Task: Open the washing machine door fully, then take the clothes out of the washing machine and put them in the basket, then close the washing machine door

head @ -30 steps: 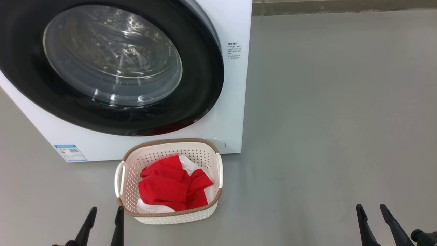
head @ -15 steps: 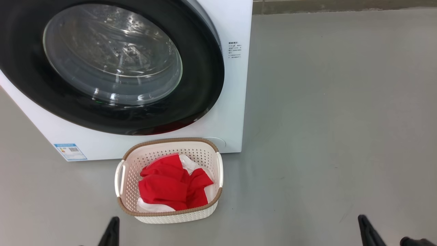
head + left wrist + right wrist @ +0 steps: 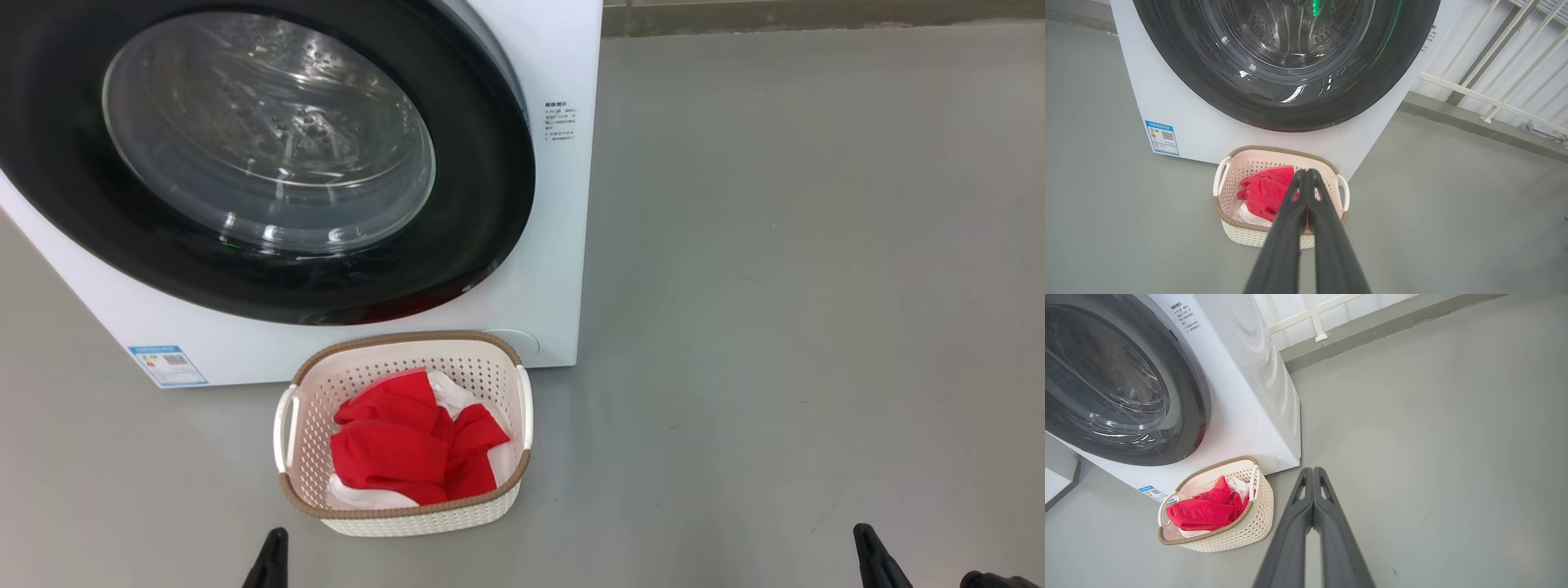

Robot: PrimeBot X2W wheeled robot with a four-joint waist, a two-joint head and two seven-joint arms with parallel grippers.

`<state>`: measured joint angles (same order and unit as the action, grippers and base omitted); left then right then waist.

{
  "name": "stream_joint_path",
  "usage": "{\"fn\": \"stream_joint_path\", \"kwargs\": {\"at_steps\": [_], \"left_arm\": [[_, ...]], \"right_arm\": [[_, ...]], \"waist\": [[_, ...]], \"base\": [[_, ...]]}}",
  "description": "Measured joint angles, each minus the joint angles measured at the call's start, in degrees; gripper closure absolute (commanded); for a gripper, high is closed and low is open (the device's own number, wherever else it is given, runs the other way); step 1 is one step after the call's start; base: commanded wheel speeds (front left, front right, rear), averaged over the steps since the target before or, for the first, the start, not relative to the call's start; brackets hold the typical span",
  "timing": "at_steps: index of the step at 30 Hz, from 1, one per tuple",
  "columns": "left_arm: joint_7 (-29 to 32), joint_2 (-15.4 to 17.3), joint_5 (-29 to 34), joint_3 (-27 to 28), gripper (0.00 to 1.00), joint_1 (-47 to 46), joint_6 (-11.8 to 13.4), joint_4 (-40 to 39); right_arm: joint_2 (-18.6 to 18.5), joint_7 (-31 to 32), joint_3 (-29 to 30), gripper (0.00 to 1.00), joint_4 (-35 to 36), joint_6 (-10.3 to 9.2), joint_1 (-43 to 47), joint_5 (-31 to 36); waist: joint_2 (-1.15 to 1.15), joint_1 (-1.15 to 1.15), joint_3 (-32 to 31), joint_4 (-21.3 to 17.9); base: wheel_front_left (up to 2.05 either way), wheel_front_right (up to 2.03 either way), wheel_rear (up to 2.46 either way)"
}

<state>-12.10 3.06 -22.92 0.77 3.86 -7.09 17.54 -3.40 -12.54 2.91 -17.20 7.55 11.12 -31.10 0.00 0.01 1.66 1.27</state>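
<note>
The washing machine (image 3: 539, 269) stands at the upper left, and its door (image 3: 482, 212) lies flat against the front, black rim around clear glass. On the floor just before it sits the basket (image 3: 424, 516), holding the clothes (image 3: 408, 445), red with white patches. My left gripper (image 3: 272, 543) pokes up at the bottom edge, left of the basket, fingers pressed together and empty. In the left wrist view the left gripper (image 3: 1305, 173) points over the basket (image 3: 1237, 228). At the lower right my right gripper (image 3: 865, 539) stands shut and empty over bare floor, fingers together (image 3: 1312, 471).
Grey floor (image 3: 775, 286) spreads wide to the right of the machine. A white railing (image 3: 1494, 98) and a low kerb run behind the machine. A blue label (image 3: 167, 365) marks the machine's lower left front.
Both grippers have shut from open, each pair of fingers coming together, and both have sunk lower toward the bottom edge. Basket, clothes and door have not moved.
</note>
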Motion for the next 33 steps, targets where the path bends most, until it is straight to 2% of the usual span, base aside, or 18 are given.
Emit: {"fn": "stream_joint_path", "kwargs": {"at_steps": [33], "left_arm": [[5.1, -0.1, -19.1, 0.9, 1.00, -1.5, 0.0, -0.4]], "right_arm": [[0.1, 5.1, 1.0, 1.00, 0.3, 0.00, -3.5, -17.1]], "waist": [[0.00, 0.00, -0.4, -0.4]], "base": [[0.00, 0.00, 0.00]]}}
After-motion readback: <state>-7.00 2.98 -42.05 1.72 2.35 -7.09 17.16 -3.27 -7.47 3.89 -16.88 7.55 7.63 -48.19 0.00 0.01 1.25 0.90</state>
